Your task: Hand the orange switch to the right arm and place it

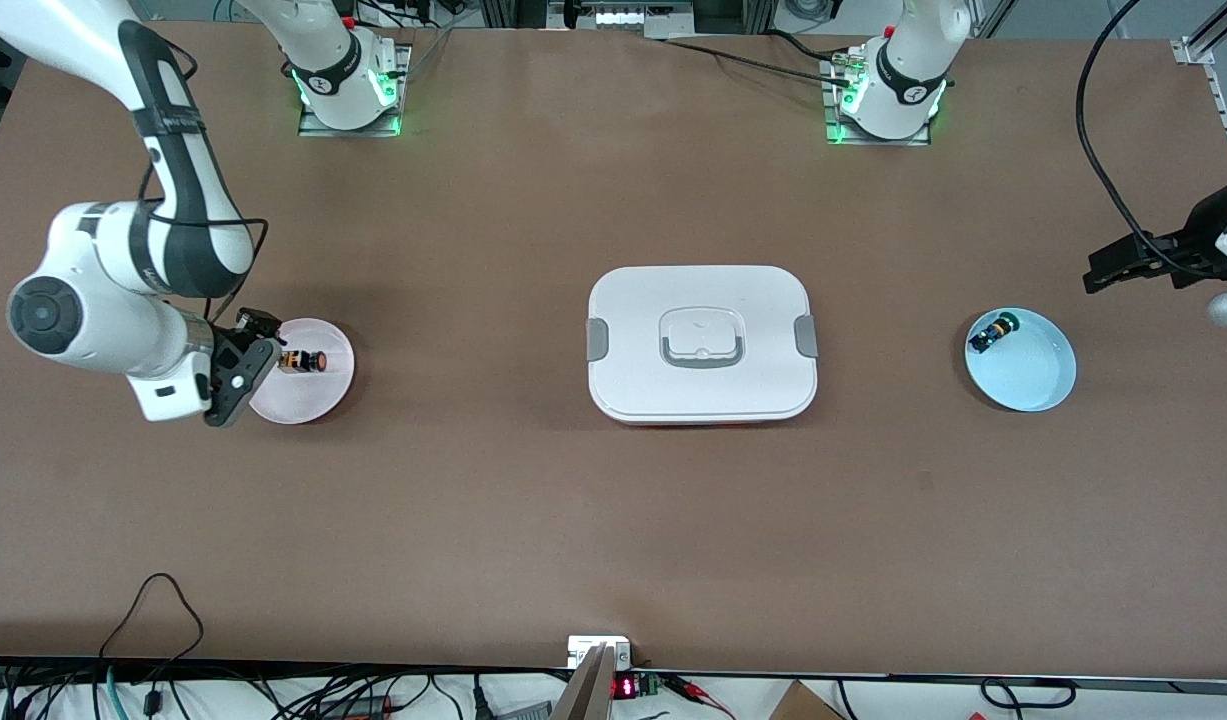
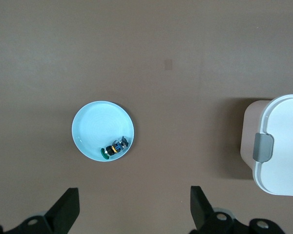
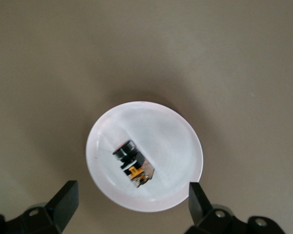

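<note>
A: The orange switch (image 1: pixel 306 360) is seen lying on its side in the pink dish (image 1: pixel 328 392), toward the right arm's end of the table. The right gripper (image 3: pixel 129 204) is moving well above the table by that dish, fingers spread wide, nothing pinched between them.

B: Confirmed from the right wrist view: the switch (image 3: pixel 133 163) is resting inside the dish (image 3: pixel 176 141), clear of both fingertips (image 3: pixel 66 197). No contact is shown.

A: At the left arm's end, the left gripper (image 2: pixel 134 209) is parked in the air over bare table beside the blue dish (image 1: pixel 1033 375). Its fingers are also spread apart, with nothing held. That arm is waiting.

B: A second small switch, the green-capped one (image 1: pixel 993 331), is seen lying in the blue dish, against the rim nearest the white box.

A: That white lidded box (image 1: pixel 701 345) is set in the middle of the brown table (image 1: pixel 613 520), between the two dishes and well apart from each. Grey latches are visible at its two ends, and its lid is closed.
</note>
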